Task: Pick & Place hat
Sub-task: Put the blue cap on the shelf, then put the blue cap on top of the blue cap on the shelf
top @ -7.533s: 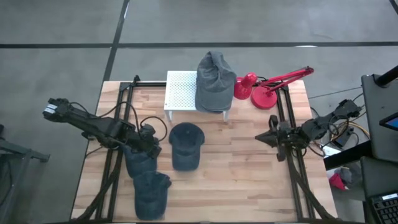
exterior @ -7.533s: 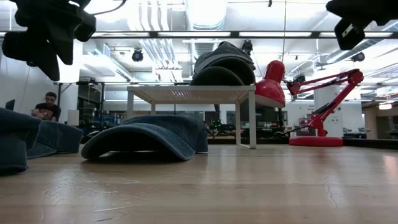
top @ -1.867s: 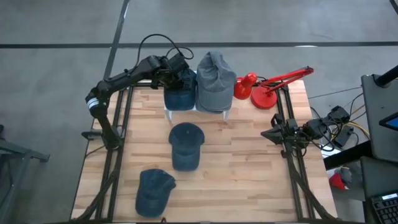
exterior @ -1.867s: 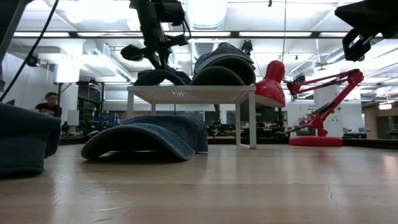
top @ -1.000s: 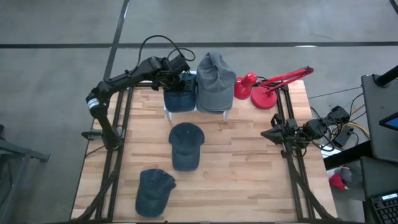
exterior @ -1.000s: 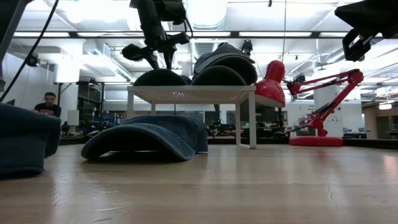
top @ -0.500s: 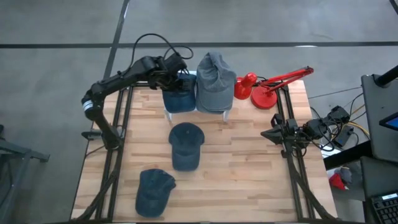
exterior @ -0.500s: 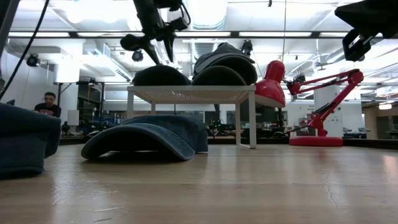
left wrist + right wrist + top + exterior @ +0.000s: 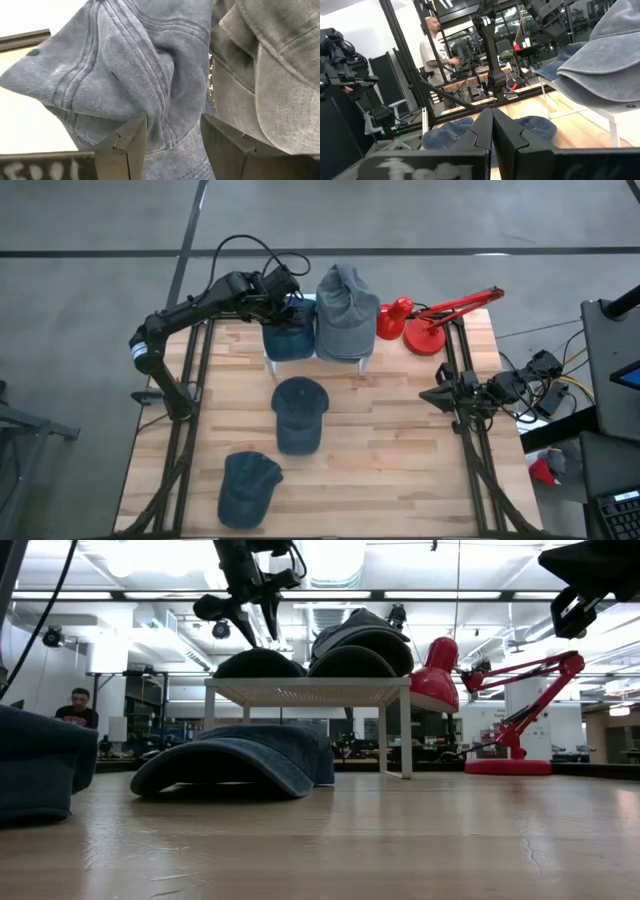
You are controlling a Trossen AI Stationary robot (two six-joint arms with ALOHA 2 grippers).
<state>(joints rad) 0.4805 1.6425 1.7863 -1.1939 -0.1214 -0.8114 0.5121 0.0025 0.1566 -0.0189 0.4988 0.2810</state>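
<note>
A dark blue cap lies on the white rack at the table's far side, resting crown-up beside a stack of grey hats. My left gripper hovers open just above this cap. In the left wrist view the gripper has a finger on either side of the cap's crumpled crown. In the low view the left gripper stands clear of the cap. Two more blue caps lie on the table. My right gripper waits shut at the right edge.
A red desk lamp stands at the far right corner, next to the grey hats. Black frame rails run along both table sides. Bare wood lies between the middle cap and my right arm. A person stands in the room beyond.
My left gripper has risen off the blue cap on the rack and drawn slightly toward the table's left edge. The cap has stayed on the rack beside the grey hats.
</note>
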